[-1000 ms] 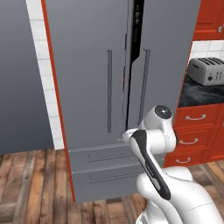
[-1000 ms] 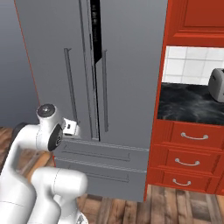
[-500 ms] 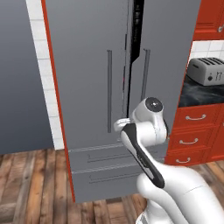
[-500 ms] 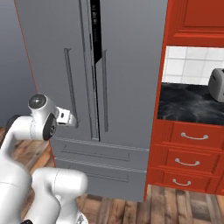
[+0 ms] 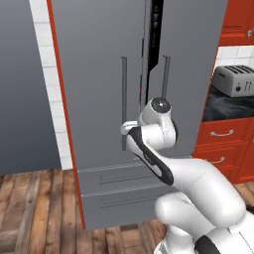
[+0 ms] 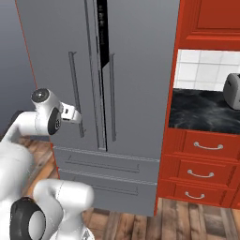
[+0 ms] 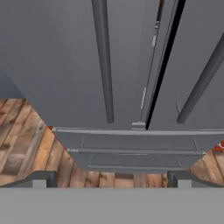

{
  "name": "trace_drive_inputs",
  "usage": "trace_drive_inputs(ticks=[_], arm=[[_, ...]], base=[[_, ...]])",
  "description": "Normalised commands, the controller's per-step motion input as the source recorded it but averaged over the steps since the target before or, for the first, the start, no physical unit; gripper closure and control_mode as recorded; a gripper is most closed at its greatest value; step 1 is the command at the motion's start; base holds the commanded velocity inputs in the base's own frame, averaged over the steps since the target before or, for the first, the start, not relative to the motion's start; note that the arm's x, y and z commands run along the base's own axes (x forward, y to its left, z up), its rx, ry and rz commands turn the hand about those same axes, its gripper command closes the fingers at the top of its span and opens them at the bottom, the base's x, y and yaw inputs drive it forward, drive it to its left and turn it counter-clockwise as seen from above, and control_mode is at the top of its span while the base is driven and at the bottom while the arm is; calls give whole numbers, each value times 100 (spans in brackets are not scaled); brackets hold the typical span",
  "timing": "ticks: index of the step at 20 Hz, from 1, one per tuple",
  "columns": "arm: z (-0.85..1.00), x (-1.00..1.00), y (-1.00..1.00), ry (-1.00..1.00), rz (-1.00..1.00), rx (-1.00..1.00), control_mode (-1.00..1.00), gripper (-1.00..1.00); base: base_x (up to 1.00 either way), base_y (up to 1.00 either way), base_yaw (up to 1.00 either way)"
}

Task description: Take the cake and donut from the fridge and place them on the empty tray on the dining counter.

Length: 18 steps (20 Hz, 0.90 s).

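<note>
The tall grey fridge [image 5: 99,74] [image 6: 136,70] [image 7: 52,57] stands in front of me. Its left door is ajar by a narrow gap. My gripper [image 5: 128,127] [image 6: 75,114] [image 7: 109,180] is open and holds nothing. It hovers by the lower end of the left door's long handle [image 5: 124,104] [image 6: 76,93] [image 7: 103,61], just short of it. The right door's handle [image 7: 201,78] runs beside the gap. Two drawers [image 7: 135,142] lie below the doors. The cake and donut are hidden inside the fridge. The tray and dining counter are out of view.
Right of the fridge, red cabinets with drawers [image 6: 206,173] carry a black marble top [image 6: 206,110] with a silver toaster [image 5: 235,79]. A grey wall panel [image 5: 22,89] stands on the left. Wooden floor [image 5: 34,208] lies below.
The arm has swung left and up, carrying the hand from in front of the door gap to the left door's handle. The jaws stayed open.
</note>
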Motion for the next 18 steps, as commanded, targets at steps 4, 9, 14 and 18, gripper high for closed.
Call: trace_drive_inputs(ticks=[4,9,14,18], arm=[[7,59,6,0,-7,-1,-100,-100],[0,50,2,-1,-1,0,-100,-100],[0,44,7,-8,0,0,-100,-100],[0,32,14,-19,0,-1,-100,-100]], base=[[0,0,0],[0,0,0],[0,0,0],[0,0,0]])
